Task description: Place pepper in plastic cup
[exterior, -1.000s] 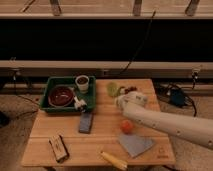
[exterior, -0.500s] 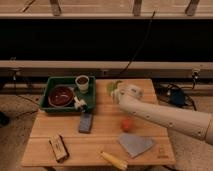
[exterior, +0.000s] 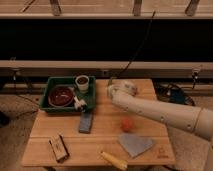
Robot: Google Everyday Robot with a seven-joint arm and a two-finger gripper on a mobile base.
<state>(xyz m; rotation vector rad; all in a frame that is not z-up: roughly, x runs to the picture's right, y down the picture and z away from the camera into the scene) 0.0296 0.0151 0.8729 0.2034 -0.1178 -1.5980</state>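
My gripper [exterior: 112,91] is at the end of the white arm that reaches in from the right. It hangs over the far middle of the wooden table [exterior: 105,140], just right of the green tray [exterior: 48,106]. A small pale green patch [exterior: 109,81] shows at the gripper's far edge; it may be the plastic cup, but I cannot tell. The dark green pepper does not show; the gripper covers that spot.
The tray holds a dark red bowl [exterior: 61,95], a white cup with dark inside [exterior: 82,82] and a small white item [exterior: 79,103]. On the table lie a dark flat block [exterior: 86,121], a round red fruit [exterior: 127,124], a grey sheet [exterior: 136,145], a long yellow item [exterior: 115,160] and a brown box [exterior: 59,148].
The arm has swung left and toward the far edge. The gripper now covers the green things that showed beside it one second ago.
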